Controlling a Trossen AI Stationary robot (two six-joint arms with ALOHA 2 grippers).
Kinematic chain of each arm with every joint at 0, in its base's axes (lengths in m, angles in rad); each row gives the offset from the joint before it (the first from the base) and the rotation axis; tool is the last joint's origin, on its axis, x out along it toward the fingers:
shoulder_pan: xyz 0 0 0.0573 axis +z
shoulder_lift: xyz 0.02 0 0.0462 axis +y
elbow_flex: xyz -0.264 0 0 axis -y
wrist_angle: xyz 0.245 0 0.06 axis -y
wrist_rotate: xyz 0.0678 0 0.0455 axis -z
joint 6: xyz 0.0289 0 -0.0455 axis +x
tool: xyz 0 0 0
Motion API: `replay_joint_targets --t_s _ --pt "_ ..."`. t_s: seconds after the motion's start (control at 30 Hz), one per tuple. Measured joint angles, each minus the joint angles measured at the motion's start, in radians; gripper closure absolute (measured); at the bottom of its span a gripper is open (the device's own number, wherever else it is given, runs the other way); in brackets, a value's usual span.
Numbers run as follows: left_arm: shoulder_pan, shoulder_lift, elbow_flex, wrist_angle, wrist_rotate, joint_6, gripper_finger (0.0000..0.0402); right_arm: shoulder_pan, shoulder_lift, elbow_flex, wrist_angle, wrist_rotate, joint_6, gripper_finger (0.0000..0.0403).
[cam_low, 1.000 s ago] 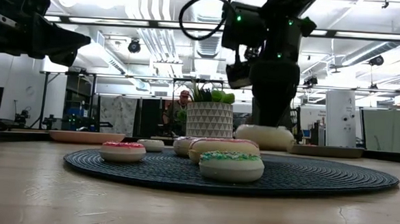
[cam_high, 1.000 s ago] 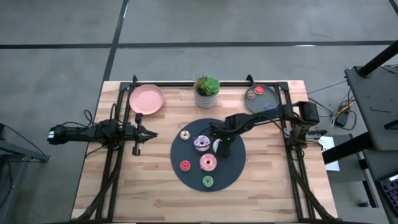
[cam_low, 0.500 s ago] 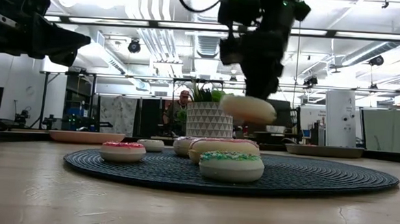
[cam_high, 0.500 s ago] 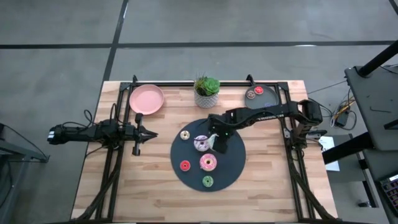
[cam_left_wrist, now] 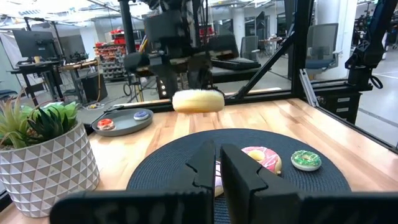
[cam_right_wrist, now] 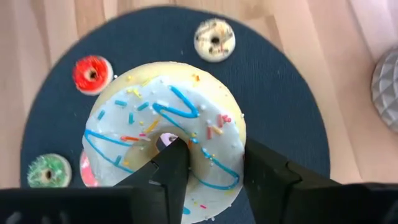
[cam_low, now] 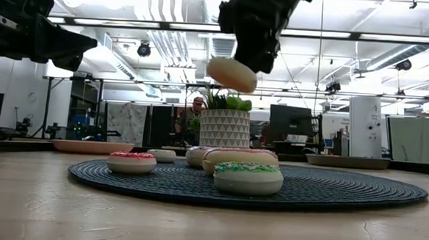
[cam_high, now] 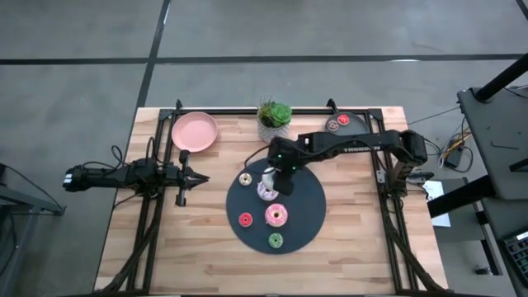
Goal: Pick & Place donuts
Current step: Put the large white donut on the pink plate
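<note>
The left gripper (cam_high: 191,176) waits clenched on nothing at the table's left edge, well off to the left of the dark mat (cam_high: 309,210). Over the last second the right gripper (cam_high: 279,175) has lifted the white donut (cam_low: 231,74) off the mat and carried it up and leftward, so the pick looks done and what remains is the carry to a plate. That donut (cam_right_wrist: 166,144) hangs clear of the mat with one finger (cam_right_wrist: 173,163) through its hole and the other outside its rim, while the purple donut (cam_high: 266,192) lies just below the gripper and the red donut (cam_high: 245,219), pink donut (cam_high: 275,216) and green donut (cam_high: 275,240) sit nearer the mat's front.
</note>
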Motion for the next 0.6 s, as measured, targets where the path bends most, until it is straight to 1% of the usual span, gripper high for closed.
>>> replay_joint_targets --t_s 0.27,0.47,0.6 --pt "0.000 0.000 0.000 0.000 0.000 0.000 0.0402 0.000 0.038 0.090 -0.002 0.000 0.002 0.0266" --pt "0.000 0.000 0.000 0.000 0.000 0.000 0.0402 -0.002 0.083 0.205 -0.016 -0.001 -0.027 0.0271" --pt "0.001 0.000 0.000 0.000 0.000 0.000 0.0402 -0.007 0.117 0.287 -0.057 -0.001 -0.031 0.0276"
